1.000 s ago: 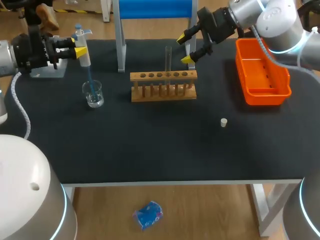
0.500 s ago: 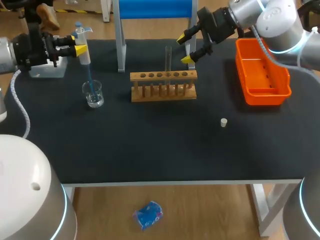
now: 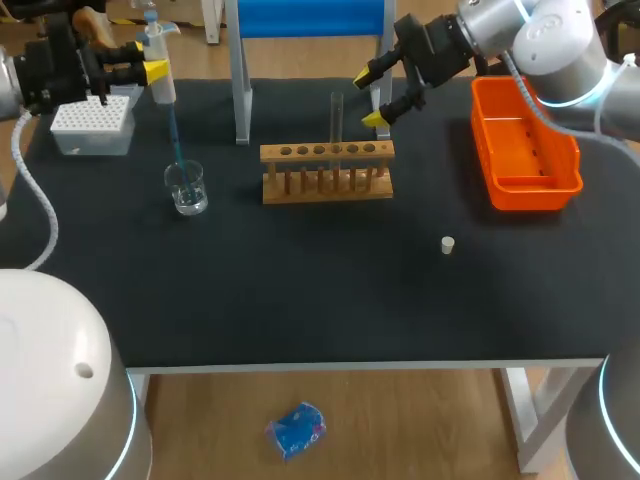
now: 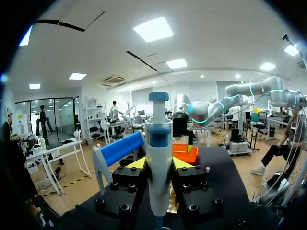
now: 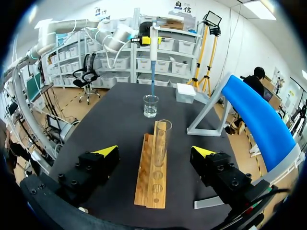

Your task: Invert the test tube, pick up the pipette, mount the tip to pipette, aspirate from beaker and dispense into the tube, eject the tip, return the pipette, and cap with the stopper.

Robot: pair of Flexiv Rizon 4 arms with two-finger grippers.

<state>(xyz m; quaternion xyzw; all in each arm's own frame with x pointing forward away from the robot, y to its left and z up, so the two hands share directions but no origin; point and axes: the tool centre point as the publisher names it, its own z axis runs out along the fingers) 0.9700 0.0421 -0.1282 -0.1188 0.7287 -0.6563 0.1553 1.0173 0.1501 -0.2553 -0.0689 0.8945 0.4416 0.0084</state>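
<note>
The left claw is clamped on the pipette, 2 fingers on its barrel. The blue tip hangs over the beaker near the table's left edge; whether its end is clear of the rim I cannot tell. The right claw gapes wide and empty beside the test tube, upright in the rack toward the far edge. A tip catching the rim could topple the beaker, drops could fall in transit, and the tube's narrow mouth is easily missed. No writing on these things is legible.

Left hand at far left, clamped on pipette (held upright), right hand far back, spread open
</note>
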